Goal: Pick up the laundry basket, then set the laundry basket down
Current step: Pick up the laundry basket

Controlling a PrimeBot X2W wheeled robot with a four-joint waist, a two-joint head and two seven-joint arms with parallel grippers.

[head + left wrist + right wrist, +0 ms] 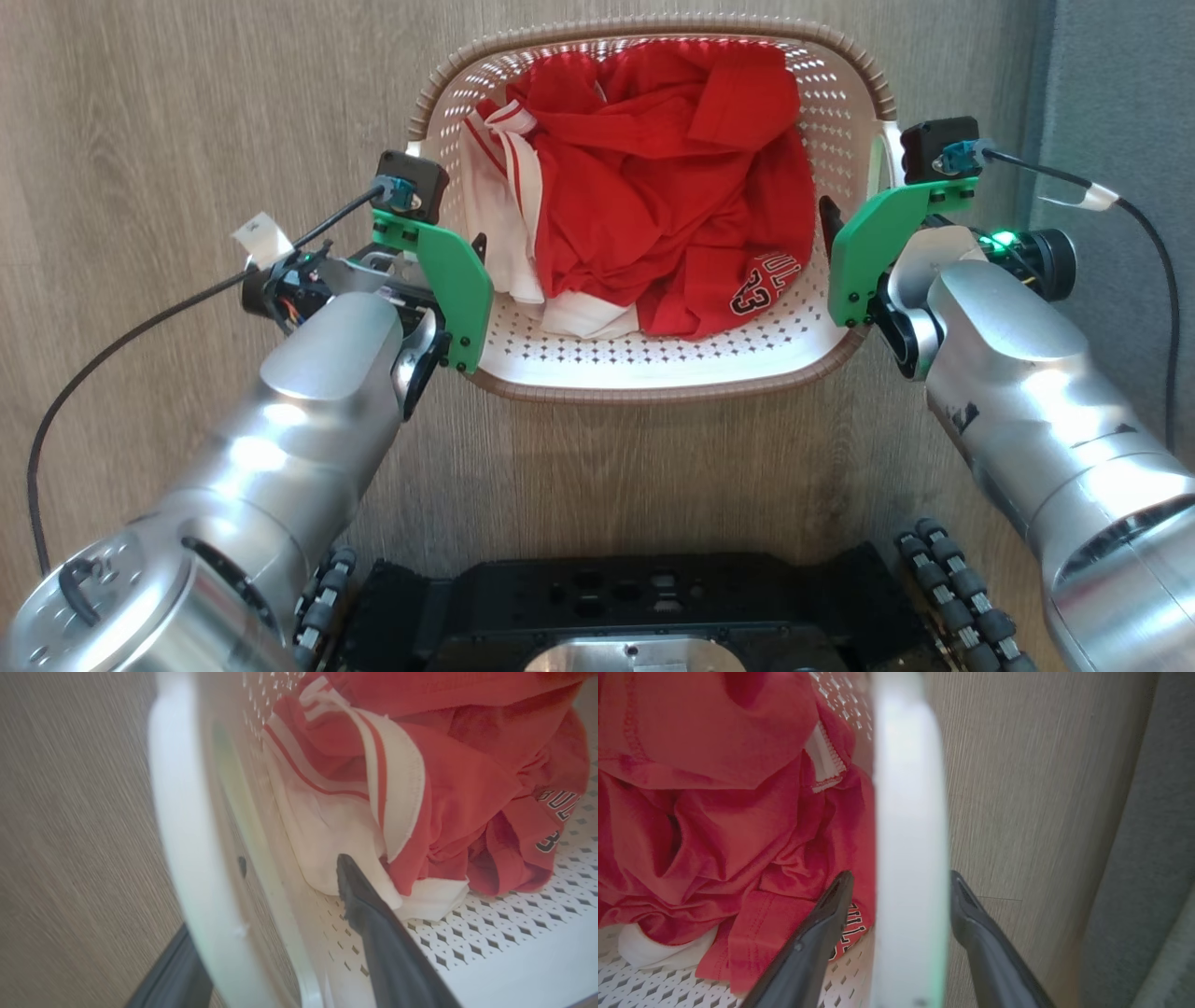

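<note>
Laundry basket [672, 369] sides sit in both our claws, so we begin at the grips. Our right gripper [900, 877] is wide open on the right handle [910, 812], a smooth, glossy white plastic band. One long, dark, matte finger [808, 952] lies inside the basket just beside the band, and the other touches its outer face. Our left gripper [264, 900] straddles the left handle [182, 835], a thick rounded white loop, with one tapered finger inside along the perforated wall and the other outside, below the loop. Its spread is just as wide, and we cannot tell whether it presses on the plastic. Flat green plates [457, 280] of hard plastic sit at both wrists, ahead of polished silver forearms [308, 392]. In the head view the basket lies between the two claws, straight ahead of our black base [635, 597]. It is rounded-rectangular, its white walls and bottom pierced with small diamond holes, its rim [653, 394] brown and ribbed like weave. We cannot tell whether it rests on the floor. Inside, crumpled red clothes [672, 187] of soft knit, one with printed numerals, fill the middle and right. A white garment [509, 187] with red stripes lies against the left wall, just beside our left inner finger. Around the basket we see pale wood-grain floor [187, 112] and a matte grey strip [1120, 93] at the right.
</note>
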